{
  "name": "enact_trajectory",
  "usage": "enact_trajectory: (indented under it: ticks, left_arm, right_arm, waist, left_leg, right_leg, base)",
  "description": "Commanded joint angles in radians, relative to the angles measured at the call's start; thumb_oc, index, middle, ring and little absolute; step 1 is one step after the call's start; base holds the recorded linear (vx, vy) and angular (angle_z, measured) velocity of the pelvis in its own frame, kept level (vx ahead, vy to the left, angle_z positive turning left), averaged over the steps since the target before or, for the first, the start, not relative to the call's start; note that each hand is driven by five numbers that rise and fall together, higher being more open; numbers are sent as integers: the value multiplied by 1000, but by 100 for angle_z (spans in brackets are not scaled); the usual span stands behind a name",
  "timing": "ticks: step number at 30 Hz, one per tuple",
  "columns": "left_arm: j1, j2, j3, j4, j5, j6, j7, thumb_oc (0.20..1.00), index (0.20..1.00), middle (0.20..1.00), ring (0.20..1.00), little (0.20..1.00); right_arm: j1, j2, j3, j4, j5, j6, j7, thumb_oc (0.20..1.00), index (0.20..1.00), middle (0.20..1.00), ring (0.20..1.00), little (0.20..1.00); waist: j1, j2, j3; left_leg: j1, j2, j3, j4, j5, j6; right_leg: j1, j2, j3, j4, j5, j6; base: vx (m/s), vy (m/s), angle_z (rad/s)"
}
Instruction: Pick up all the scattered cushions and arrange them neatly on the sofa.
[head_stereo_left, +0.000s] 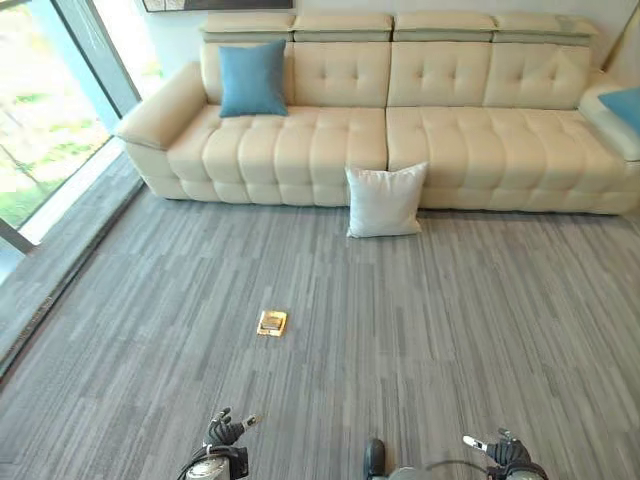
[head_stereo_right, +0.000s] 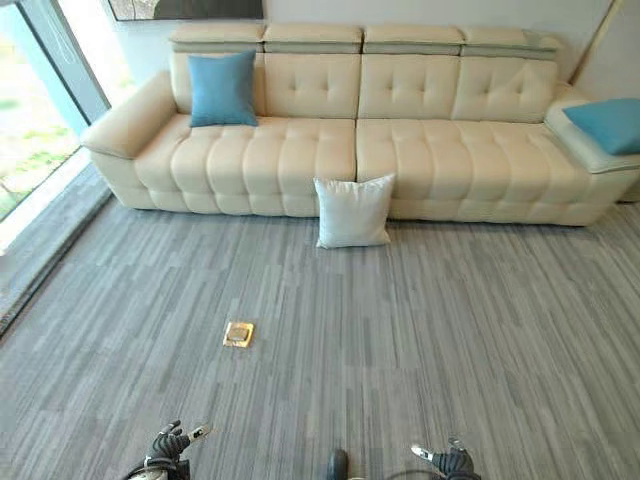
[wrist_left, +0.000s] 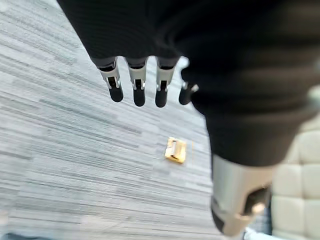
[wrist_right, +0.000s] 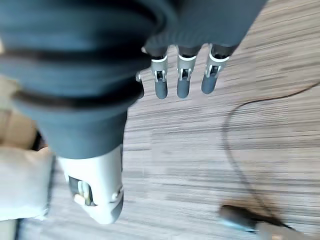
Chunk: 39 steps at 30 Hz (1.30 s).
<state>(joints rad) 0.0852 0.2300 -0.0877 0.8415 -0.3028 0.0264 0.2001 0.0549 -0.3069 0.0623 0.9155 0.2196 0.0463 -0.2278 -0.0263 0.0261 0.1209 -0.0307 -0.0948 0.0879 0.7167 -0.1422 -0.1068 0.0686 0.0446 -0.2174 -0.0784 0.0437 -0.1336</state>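
Leaning against the cream sofa (head_stereo_left: 400, 110), a white cushion (head_stereo_left: 385, 200) bears no readable writing.

Setting: living room or lounge, home-like. Evidence: long cream tufted sofa (head_stereo_left: 400, 120) with headrests against a pale wall; blue cushion (head_stereo_left: 252, 79) propped upright on its left seat, a second blue cushion (head_stereo_left: 625, 104) on the right arm end. White cushion (head_stereo_left: 385, 201) on the floor, leaning against the sofa front. Grey striped carpet (head_stereo_left: 450, 330) throughout, with a brass floor socket (head_stereo_left: 271, 323) set in it. Floor-to-ceiling window (head_stereo_left: 50, 120) on the left, greenery outside. Framed picture edge (head_stereo_right: 185, 9) above the sofa.
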Motion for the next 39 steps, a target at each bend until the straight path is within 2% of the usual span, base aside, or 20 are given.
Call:
enact_trajectory:
  ticks: [1,2,3,4,7,8,9,10,11,13,16,18,21,23,25,26,28,33,36,39]
  left_arm:
    - [-78,39,-42,-23,5,-28,6,1000,1000,1000,1000,1000]
    - [-78,39,-47,-16,9,-24,8,1000,1000,1000,1000,1000]
    - [-78,39,-47,-16,9,-24,7,1000,1000,1000,1000,1000]
    - [-71,43,-49,-20,19,-19,7,1000,1000,1000,1000,1000]
    - [-64,45,-49,-24,25,-16,6,1000,1000,1000,1000,1000]
    - [-47,49,-49,-27,36,-8,2,1000,1000,1000,1000,1000]
    - [-42,51,-48,-24,44,-4,-1,1000,1000,1000,1000,1000]
    - [-41,51,-48,-24,44,-4,-1,1000,1000,1000,1000,1000]
    - [-30,57,-40,0,59,1,-7,1000,1000,1000,1000,1000]
    - [-24,59,-35,6,61,1,-6,1000,1000,1000,1000,1000]
    - [-3,59,-16,44,52,-3,-2,1000,1000,1000,1000,1000]
    - [1,63,-7,61,50,-3,-3,1000,1000,1000,1000,1000]
    - [-13,75,-11,57,43,1,-1,1000,1000,1000,1000,1000]
    - [-25,79,-23,60,47,1,-1,1000,1000,1000,1000,1000]
    - [-41,83,-30,54,53,-1,-6,1000,1000,1000,1000,1000]
    - [-40,83,-31,54,53,-1,-6,1000,1000,1000,1000,1000]
    - [-50,80,-32,60,65,-4,-14,1000,1000,1000,1000,1000]
    - [-59,78,-18,44,76,-9,-16,1000,1000,1000,1000,1000]
    - [-69,80,-12,29,77,-18,-16,1000,1000,1000,1000,1000]
    - [-61,52,-7,40,18,-19,-12,1000,1000,1000,1000,1000]
  right_arm:
    - [-53,-44,-19,-21,32,-17,-7,1000,1000,1000,1000,1000]
    - [-55,-43,-15,-17,35,-14,-9,1000,1000,1000,1000,1000]
    - [-55,-43,-15,-17,35,-14,-9,1000,1000,1000,1000,1000]
    - [-57,-42,-11,-9,32,-11,-9,1000,1000,1000,1000,1000]
    - [-58,-41,-6,-5,26,-8,-9,1000,1000,1000,1000,1000]
    - [-56,-45,3,-6,12,-4,-8,1000,1000,1000,1000,1000]
    - [-54,-47,9,-12,3,-4,-8,1000,1000,1000,1000,1000]
    - [-54,-47,9,-12,3,-4,-8,1000,1000,1000,1000,1000]
    - [-60,-55,14,-15,-12,0,-6,1000,1000,1000,1000,1000]
    - [-65,-55,16,-15,-18,2,-2,1000,1000,1000,1000,1000]
    - [-67,-50,28,-12,-42,2,16,1000,1000,1000,1000,1000]
    - [-61,-38,29,-12,-43,0,27,1000,1000,1000,1000,1000]
    - [-81,-33,41,-17,-52,0,30,1000,1000,1000,1000,1000]
    - [-85,-31,39,-13,-52,1,26,1000,1000,1000,1000,1000]
    - [-88,-31,28,-1,-51,5,24,1000,1000,1000,1000,1000]
    - [-88,-31,28,-1,-51,5,24,1000,1000,1000,1000,1000]
    - [-91,-31,23,4,-48,7,28,1000,1000,1000,1000,1000]
    - [-85,-24,2,-2,-43,13,25,1000,1000,1000,1000,1000]
    - [-76,-27,-11,0,-52,19,26,1000,1000,1000,1000,1000]
    - [-57,-39,-17,15,-46,20,34,1000,1000,1000,1000,1000]
  waist:
    - [-9,-24,85]
    - [-4,-42,91]
    - [-3,-41,91]
    - [3,-53,90]
    - [4,-54,90]
    - [5,-42,85]
    - [3,-33,82]
    - [3,-33,82]
    - [0,-22,77]
    - [6,-20,71]
    - [26,-24,34]
    - [33,-40,24]
    - [36,-48,70]
    - [26,-35,92]
    - [17,-4,102]
    - [17,-2,104]
    - [11,15,110]
    - [9,12,107]
    - [-1,14,101]
    - [-21,31,76]
  left_leg:
    - [104,86,-24,-213,249,2]
    - [26,74,-12,-254,175,44]
    - [26,74,-11,-252,172,45]
    - [-30,47,-16,-361,109,79]
    - [-30,35,-28,-466,104,87]
    - [-42,38,-63,-690,182,78]
    - [-52,38,-76,-786,232,68]
    - [-44,38,-77,-801,239,67]
    - [-128,30,-75,-804,244,31]
    - [-119,32,-71,-804,265,28]
    - [-67,25,-72,-804,270,64]
    - [-23,14,-58,-804,240,100]
    - [50,7,-11,-804,194,145]
    - [101,10,2,-804,165,160]
    - [151,32,25,-804,135,160]
    - [153,34,24,-804,134,159]
    - [184,52,32,-804,110,151]
    - [240,58,53,-804,62,116]
    - [283,65,48,-804,37,99]
    - [370,104,8,-804,43,79]
  right_leg:
    - [3,-1,46,7,-73,139]
    - [29,-18,61,2,-80,141]
    - [30,-17,62,2,-81,142]
    - [49,-31,72,1,-86,153]
    - [60,-36,77,2,-97,158]
    - [84,-26,80,7,-112,158]
    - [94,-15,82,6,-121,156]
    - [96,-16,81,7,-123,156]
    - [143,-4,95,2,-135,159]
    - [162,-3,110,2,-142,164]
    - [199,-25,148,43,-180,185]
    - [155,-58,148,227,-127,219]
    - [-44,-111,145,649,49,266]
    - [-113,-145,111,758,39,243]
    - [-179,-180,31,665,-39,215]
    - [-173,-177,29,659,-38,214]
    - [-187,-166,27,502,-51,216]
    - [-191,-121,72,23,63,284]
    - [-235,-121,76,-9,67,306]
    - [-199,-98,85,58,63,271]
  base:
    - [580,-317,-23]
    - [234,-110,-24]
    - [346,-112,-40]
    - [194,-34,-62]
    - [256,-12,-29]
    - [351,-3,-4]
    - [356,-4,-13]
    - [497,45,-14]
    - [378,45,-4]
    - [554,106,-17]
    - [508,138,-60]
    - [503,157,-47]
    - [293,145,-29]
    - [270,146,-11]
    - [354,98,-14]
    - [294,14,-26]
    - [270,-49,-18]
    - [325,-137,-31]
    - [433,-206,-19]
    - [691,-337,43]
